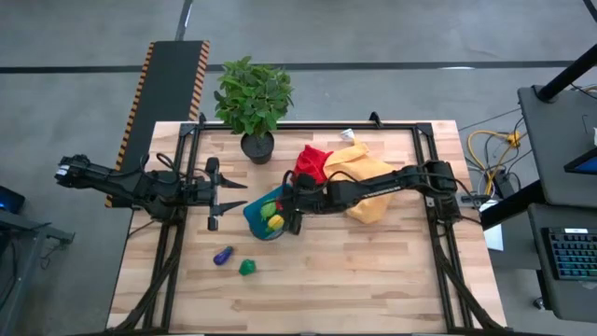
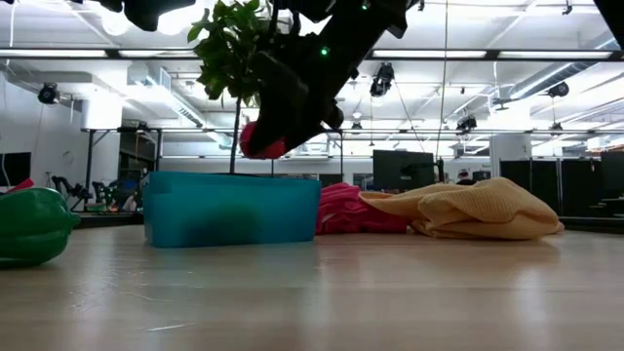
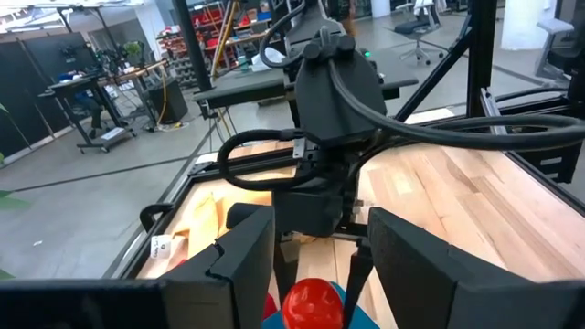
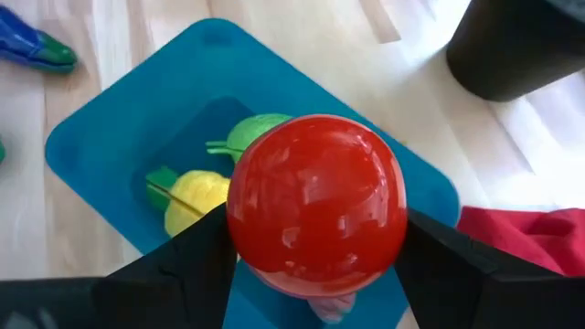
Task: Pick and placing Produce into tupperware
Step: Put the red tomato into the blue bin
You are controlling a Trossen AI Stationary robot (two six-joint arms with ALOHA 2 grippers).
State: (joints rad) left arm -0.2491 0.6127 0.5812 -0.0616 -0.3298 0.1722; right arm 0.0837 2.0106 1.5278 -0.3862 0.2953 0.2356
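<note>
The teal-blue tupperware (image 1: pixel 254 213) (image 2: pixel 232 207) (image 4: pixel 110 128) sits flat on the table and holds a yellow piece (image 4: pixel 196 196) and a green piece (image 4: pixel 256 132). My right gripper (image 1: pixel 291 220) (image 4: pixel 315 251) hovers over it, shut on a shiny red round toy fruit (image 4: pixel 315 201) (image 2: pixel 261 143). A purple toy eggplant (image 1: pixel 222 255) and a green toy piece (image 1: pixel 247 268) (image 2: pixel 29 224) lie on the table near the front of the tupperware. My left gripper (image 1: pixel 238 196) waits open, left of the tupperware and pointing at it. My right gripper pinches the red round toy fruit between its two fingers, one finger (image 4: pixel 196 256) on each opposite side (image 4: pixel 239 228) of it. The fingers slant down from the table's right. The fruit is lifted clear above the tupperware's open top.
A potted plant (image 1: pixel 252 103) stands at the far edge. A red cloth (image 1: pixel 312 163) (image 2: pixel 351 210) and a yellow cloth (image 1: pixel 364 182) (image 2: pixel 478 210) lie heaped right of the tupperware, under the right arm. Bare wood spreads across the near half of the table.
</note>
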